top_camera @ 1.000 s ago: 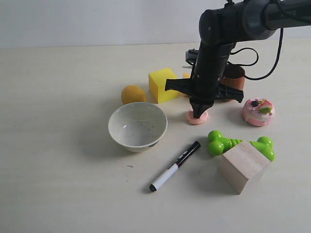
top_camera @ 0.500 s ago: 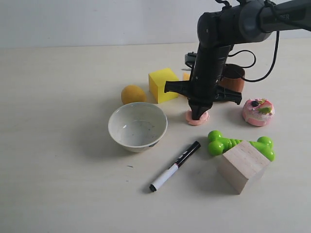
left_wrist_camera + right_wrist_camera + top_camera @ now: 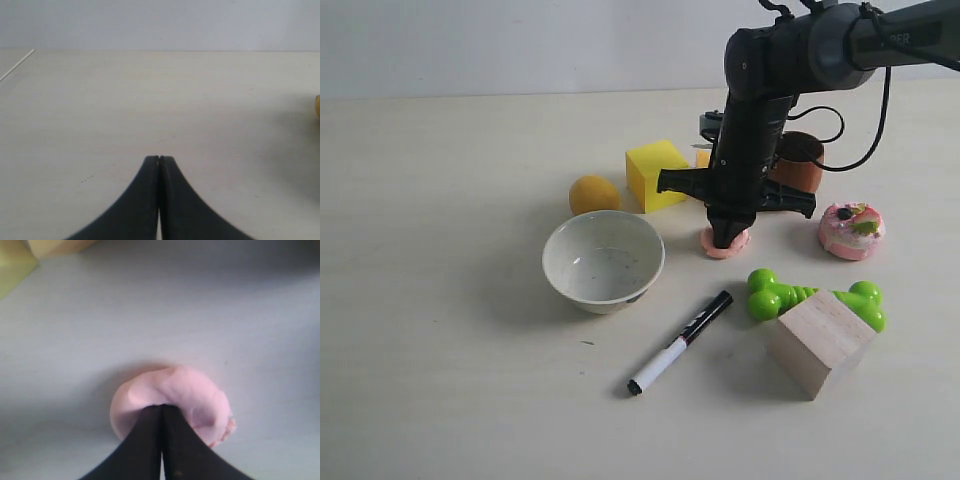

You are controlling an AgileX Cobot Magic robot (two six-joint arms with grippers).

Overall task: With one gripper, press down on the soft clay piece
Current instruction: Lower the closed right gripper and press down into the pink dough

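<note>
Since a sec ago the right arm has drifted a hair to the left in the exterior view, and the right gripper (image 3: 725, 237) stays planted on the soft clay piece (image 3: 715, 249). Fingers are pinched together w/ no gap, holding nothing, just used as one blunt tip. In the wrist view that tip (image 3: 161, 407) sits on the middle of the clay (image 3: 195, 395), which bulges up around it, so it looks dented already imo.

Clay lies on the table (image 3: 440, 350) btw the white bowl (image 3: 603, 260) and the pink donut toy (image 3: 851, 230), w/ the yellow block (image 3: 655, 175) behind and the marker (image 3: 680, 342) in front.

Handling guess: v soft, light, squishes easily, prob a bit tacky so it might cling to the tip on lift-off. No grab needed, push straight down on the top middle.

Left gripper (image 3: 159, 159) is also closed up, over bare table.
</note>
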